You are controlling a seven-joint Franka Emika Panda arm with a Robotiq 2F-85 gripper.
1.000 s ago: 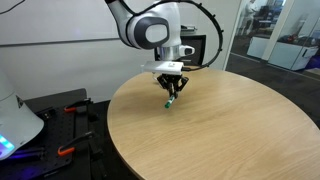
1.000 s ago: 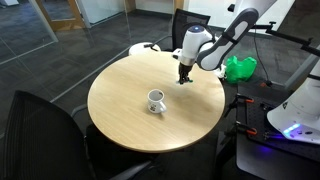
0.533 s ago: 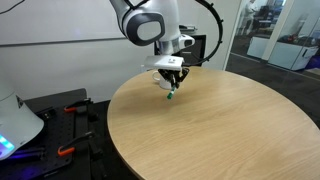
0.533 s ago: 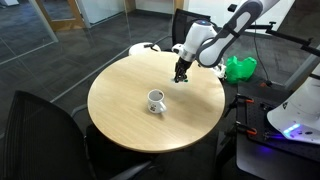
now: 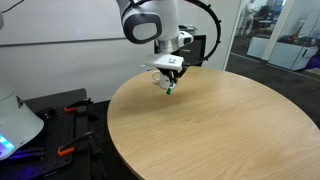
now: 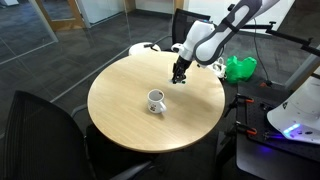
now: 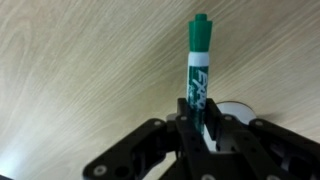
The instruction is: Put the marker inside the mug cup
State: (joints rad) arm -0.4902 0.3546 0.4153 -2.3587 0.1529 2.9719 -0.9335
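- The marker (image 7: 197,70), with its green cap pointing away from the hand (image 7: 200,128) and a white printed barrel, sits pinched between the fingers.
- Over the last second it has risen higher off the surface (image 5: 220,130), so the carry can begin.
- The mug cup (image 6: 156,100) stands well apart from the hand, seemingly upright.

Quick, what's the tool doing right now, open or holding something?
The tool is closed on the marker, gripping its barrel, with the green cap sticking out past it.
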